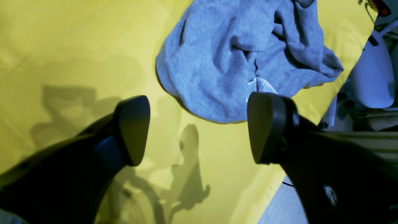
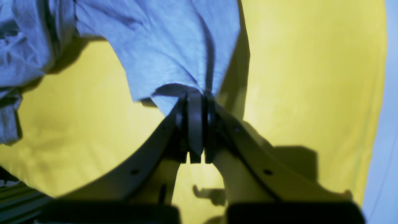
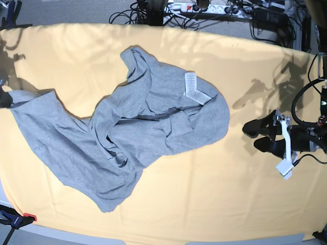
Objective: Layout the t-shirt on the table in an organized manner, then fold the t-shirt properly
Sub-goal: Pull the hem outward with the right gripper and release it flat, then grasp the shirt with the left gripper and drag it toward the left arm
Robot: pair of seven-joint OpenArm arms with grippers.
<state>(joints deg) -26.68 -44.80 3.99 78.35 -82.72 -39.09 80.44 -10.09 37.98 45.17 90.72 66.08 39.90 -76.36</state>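
Note:
The grey t-shirt (image 3: 138,127) lies crumpled across the left and middle of the yellow table (image 3: 230,194), with its white care label (image 3: 194,88) facing up. At the table's left edge my right gripper (image 3: 3,97) holds one corner of the shirt. In the right wrist view that gripper (image 2: 196,99) is shut on a pinch of the grey fabric (image 2: 161,46), lifted high above the table. My left gripper (image 3: 254,136) hovers to the right of the shirt, apart from it. Its fingers (image 1: 132,130) stand wide open and empty, short of the shirt's rounded edge (image 1: 217,62).
Cables and a power strip (image 3: 204,7) lie beyond the far edge. A clamp (image 3: 15,219) grips the front left corner. In the left wrist view the table's edge (image 1: 273,186) runs close by the gripper, with a white object (image 1: 373,74) past it.

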